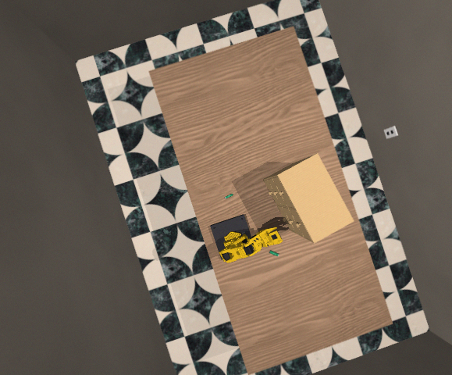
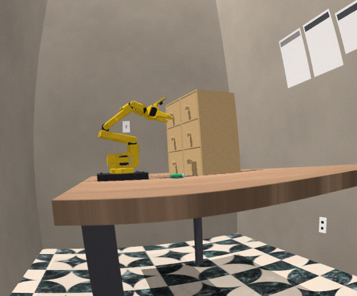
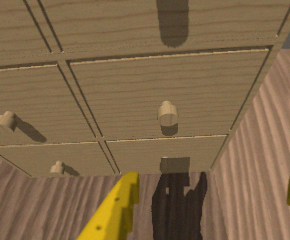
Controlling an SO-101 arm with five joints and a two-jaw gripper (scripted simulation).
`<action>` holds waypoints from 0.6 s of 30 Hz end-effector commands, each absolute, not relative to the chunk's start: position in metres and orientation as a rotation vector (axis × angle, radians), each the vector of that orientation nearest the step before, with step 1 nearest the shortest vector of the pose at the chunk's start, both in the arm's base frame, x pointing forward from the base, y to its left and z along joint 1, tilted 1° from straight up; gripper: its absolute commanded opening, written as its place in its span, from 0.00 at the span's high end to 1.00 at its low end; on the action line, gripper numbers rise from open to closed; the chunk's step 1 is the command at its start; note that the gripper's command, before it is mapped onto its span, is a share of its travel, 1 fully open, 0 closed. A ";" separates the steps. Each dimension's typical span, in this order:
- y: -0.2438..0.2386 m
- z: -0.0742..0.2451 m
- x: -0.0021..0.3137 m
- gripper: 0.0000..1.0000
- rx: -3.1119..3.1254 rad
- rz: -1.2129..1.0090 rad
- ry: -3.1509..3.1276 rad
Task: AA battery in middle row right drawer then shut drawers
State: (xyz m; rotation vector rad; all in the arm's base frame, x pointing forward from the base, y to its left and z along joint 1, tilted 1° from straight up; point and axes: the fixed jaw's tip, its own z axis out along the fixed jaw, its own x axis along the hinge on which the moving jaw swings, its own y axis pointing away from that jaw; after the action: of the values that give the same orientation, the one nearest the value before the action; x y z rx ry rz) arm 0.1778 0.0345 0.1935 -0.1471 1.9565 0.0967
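Note:
The wooden chest (image 2: 202, 132) stands on the table with three rows of two drawers, all shut. In the wrist view the right drawer of the middle row (image 3: 167, 100) shows its round knob (image 3: 167, 113) straight ahead. My gripper (image 3: 210, 210) is open and empty, a short way in front of the chest's face, at about the top row's height in the side view (image 2: 169, 118). Two small green cylinders lie on the table, one by the chest's right end (image 1: 273, 252) and one on the arm's other side (image 1: 229, 196). I cannot tell which is the AA battery.
The arm's black base plate (image 1: 229, 232) sits close to the chest's front. The near green cylinder also shows in the side view (image 2: 176, 175), in front of the bottom drawers. The table runs long on both sides of the chest.

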 end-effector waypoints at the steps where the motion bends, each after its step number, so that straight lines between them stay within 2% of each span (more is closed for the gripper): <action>1: 0.033 0.199 0.180 0.66 -0.124 0.098 1.924; 14: 0.033 0.199 0.180 0.79 -0.124 0.098 1.924; 18: 0.034 0.194 0.188 0.79 -0.125 0.098 1.924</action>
State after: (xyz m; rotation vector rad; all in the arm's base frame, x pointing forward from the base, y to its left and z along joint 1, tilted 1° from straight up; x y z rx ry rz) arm 0.1800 0.0346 0.1970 -0.1424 1.9320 0.0982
